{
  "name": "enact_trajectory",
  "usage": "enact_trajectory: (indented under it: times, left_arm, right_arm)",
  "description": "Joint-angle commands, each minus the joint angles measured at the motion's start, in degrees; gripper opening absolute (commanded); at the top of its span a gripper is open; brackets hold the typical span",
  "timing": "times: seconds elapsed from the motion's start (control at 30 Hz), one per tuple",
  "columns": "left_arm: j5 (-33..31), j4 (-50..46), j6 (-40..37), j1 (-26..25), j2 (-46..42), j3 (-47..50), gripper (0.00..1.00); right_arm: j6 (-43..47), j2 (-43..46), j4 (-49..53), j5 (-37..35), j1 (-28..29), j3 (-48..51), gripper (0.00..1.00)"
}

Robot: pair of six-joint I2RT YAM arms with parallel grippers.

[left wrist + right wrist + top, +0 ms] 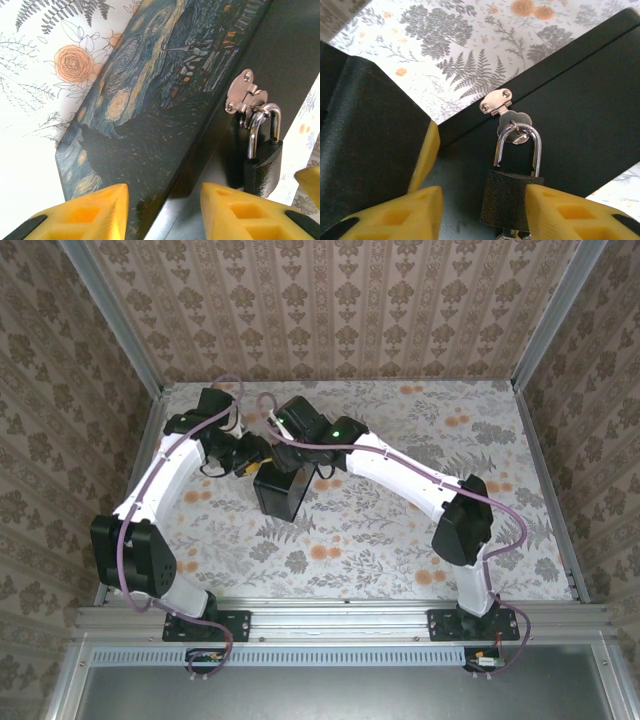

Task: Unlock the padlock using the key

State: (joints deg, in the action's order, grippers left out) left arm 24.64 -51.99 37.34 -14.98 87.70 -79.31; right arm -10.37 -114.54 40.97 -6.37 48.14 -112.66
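The left gripper (164, 197) has its yellow fingers part-spread astride the box (150, 100), at the edge where the painted lid meets the dark front — whether they pinch it I cannot tell. Right of them the padlock (262, 167) hangs unlocked from the silver hasp (244, 92), its shackle through the loop. The right gripper (484, 202) stands open around the lock's dark body — one finger at its side, the other apart from it.
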Motion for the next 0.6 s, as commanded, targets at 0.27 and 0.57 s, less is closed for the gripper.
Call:
enact_trajectory:
  times: [0.27, 0.57]
  left_arm:
    - [0.83, -1.52, -0.94, 0.58, -0.75, -1.02, 0.43]
    - [0.65, -1.72, -0.79, 0.57, -1.35, 0.0, 0.43]
  right_arm:
    - [8.17, -5.46, 8.37, -9.63, 0.49, -4.06, 0.44]
    - [1.78, -5.06, 8.18, -8.75, -1.11, -4.3, 0.17]
